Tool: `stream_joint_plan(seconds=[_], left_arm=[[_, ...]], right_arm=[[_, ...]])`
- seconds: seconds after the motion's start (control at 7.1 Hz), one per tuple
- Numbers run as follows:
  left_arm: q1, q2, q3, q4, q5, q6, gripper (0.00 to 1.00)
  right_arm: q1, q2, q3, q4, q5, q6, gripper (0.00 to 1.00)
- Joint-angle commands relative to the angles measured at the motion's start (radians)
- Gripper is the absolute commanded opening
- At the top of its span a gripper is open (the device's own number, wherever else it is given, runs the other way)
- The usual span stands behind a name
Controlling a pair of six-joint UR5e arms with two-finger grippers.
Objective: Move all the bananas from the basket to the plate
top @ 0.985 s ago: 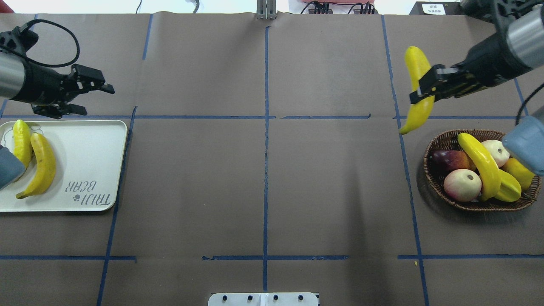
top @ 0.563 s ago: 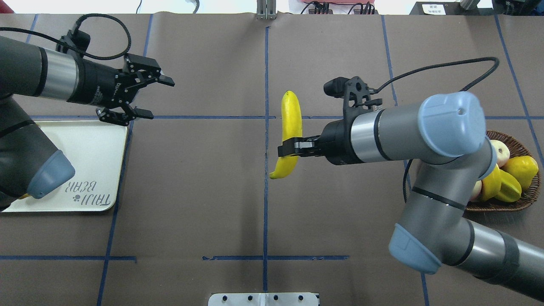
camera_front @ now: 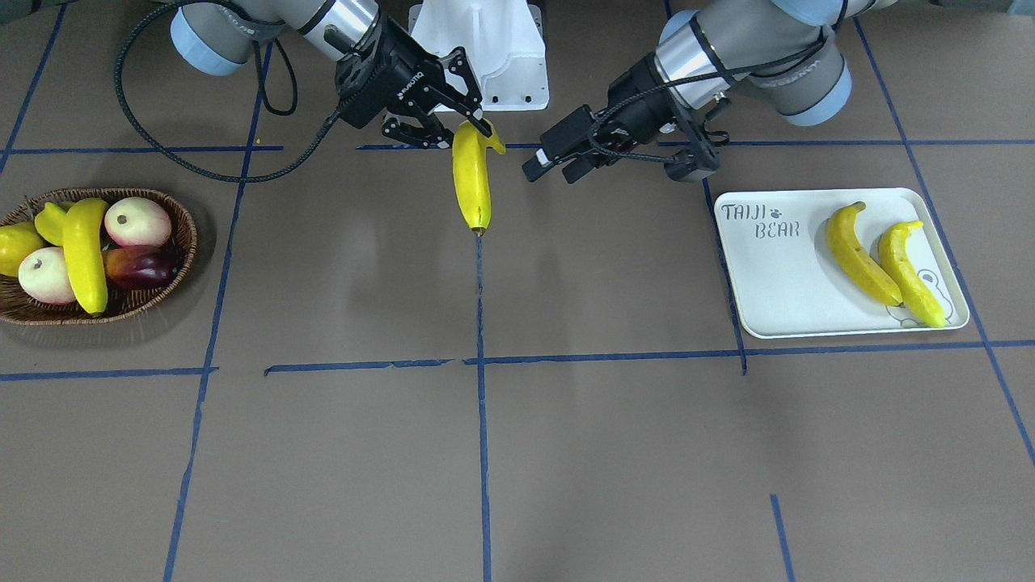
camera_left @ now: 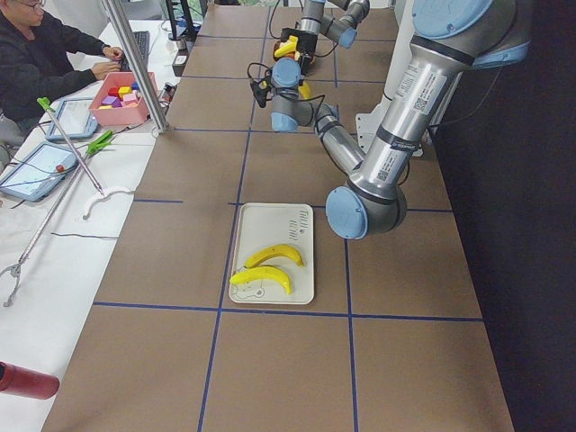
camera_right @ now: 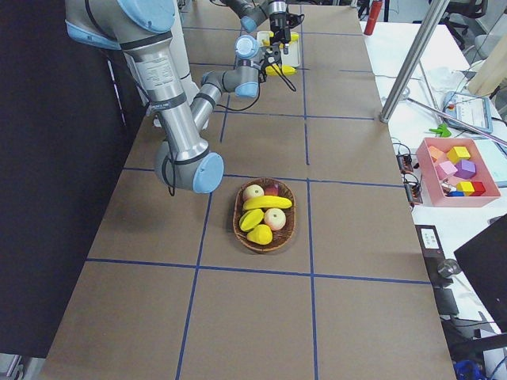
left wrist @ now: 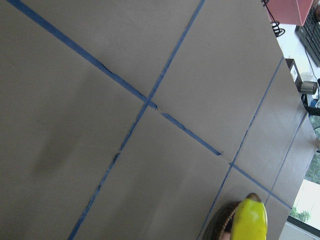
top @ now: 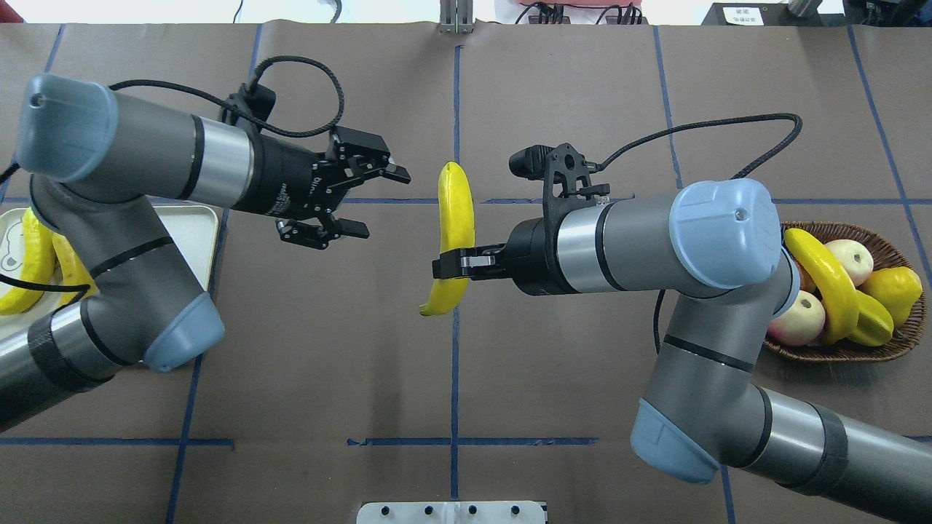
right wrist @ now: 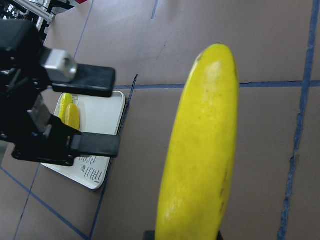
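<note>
Right hand clamps banana — contact hidden.

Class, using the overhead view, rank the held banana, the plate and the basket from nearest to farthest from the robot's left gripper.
From the left gripper:
1. held banana, just beyond its fingertips, over the table's centre line.
2. plate, back toward the table's left edge.
3. basket, at the far right end.
</note>
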Motion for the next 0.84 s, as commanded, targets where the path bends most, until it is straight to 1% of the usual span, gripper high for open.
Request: stream_joint_plan(seconds=[0.0,0.14,0.42,0.56,0.7], left_arm=[[0.066,-0.058,0.031,0.001,0.111,0.000,0.99],[0.066,-0.070,0.051,-0.002,0.111,0.002,0.99],[0.069,-0.089,0.059,-0.003,0.111,0.000,0.98],[0.074,-0.087,0.059,-0.006,0.111,0.002,0.95],[0.081,-0.087,0.059,-0.008,0.111,0.002,0.68]], right_arm=[[-0.008,0.007,0.000,0.002,0.001,0.001,0.02],[-0.014,0.007,0.000,0.002,0.001,0.001,0.02],[-0.023,0.007,0.001,0.002,0.001,0.001,0.02],[-0.023,0.007,0.001,0.002,0.001,0.001,0.02],[-0.023,0.006,0.001,0.002,0.001,0.001,0.02]])
